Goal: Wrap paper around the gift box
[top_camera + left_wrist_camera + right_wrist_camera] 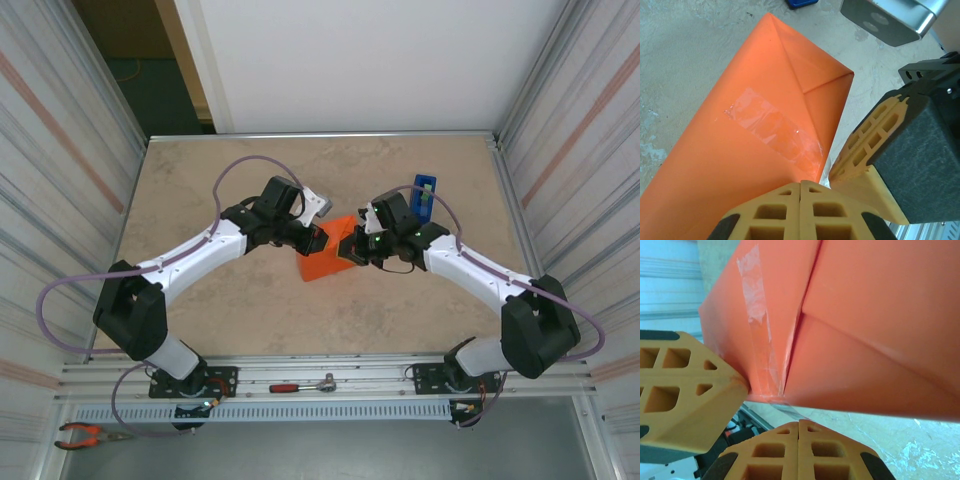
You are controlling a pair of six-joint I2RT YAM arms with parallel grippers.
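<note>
From above, the paper [318,265] sits as an orange, box-shaped parcel at the middle of the beige table [200,180]. The left gripper [320,240] and the right gripper [347,252] meet over its middle. A blue object [424,197] stands just behind the right arm.

In the left wrist view, the left pincer is clenched, its yellow pads flush together at the parcel's near edge (whether they nip anything cannot be told). Clear tape [772,127] crosses a folded seam, and the right gripper's fingers [865,145] lie just beside the paper.

In the right wrist view, the right pincer is likewise clenched under the parcel's taped corner. The left gripper's fingers [685,390] touch that same corner.
</note>
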